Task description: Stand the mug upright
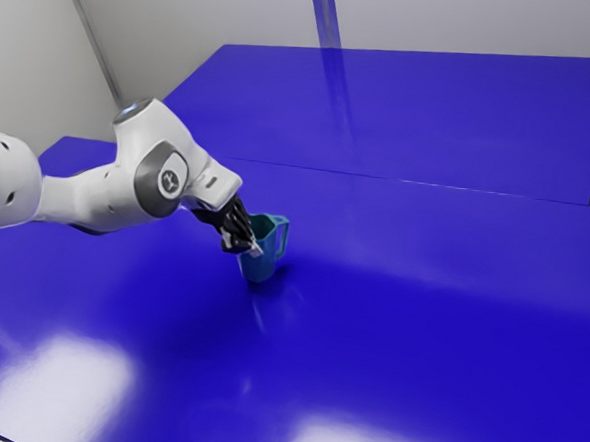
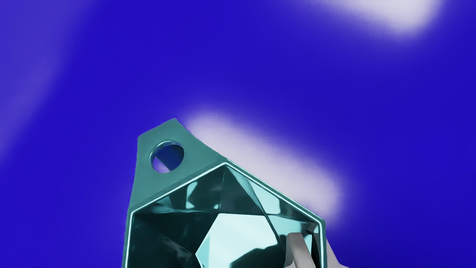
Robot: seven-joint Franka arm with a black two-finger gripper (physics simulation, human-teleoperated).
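"Glossy blue tabletop [image 1: 418, 339], pale walls [image 1: 187, 14] behind. Exterior view: locate the mug [image 1: 259, 269]."

"Just off centre, toward seven o'clock. Opening faces up; handle [image 1: 283, 238] at the mug's two o'clock, gripper [image 1: 254, 247] at its ten o'clock. Base contact cannot be determined."

"Wrist view: finger status?"

"Clamped on the mug's wall: one finger [image 2: 296, 249] inside, the other [image 2: 334, 258] outside."

The gripper [image 1: 253, 248] is black with pale grey fingertips [image 2: 296, 250], its arm [image 1: 86, 198] white and dark grey. At the gripper, the mug [image 1: 258, 268] is teal, glinting pale aqua inside; beneath, the tabletop [image 1: 418, 339] is deep blue with whitish patches.
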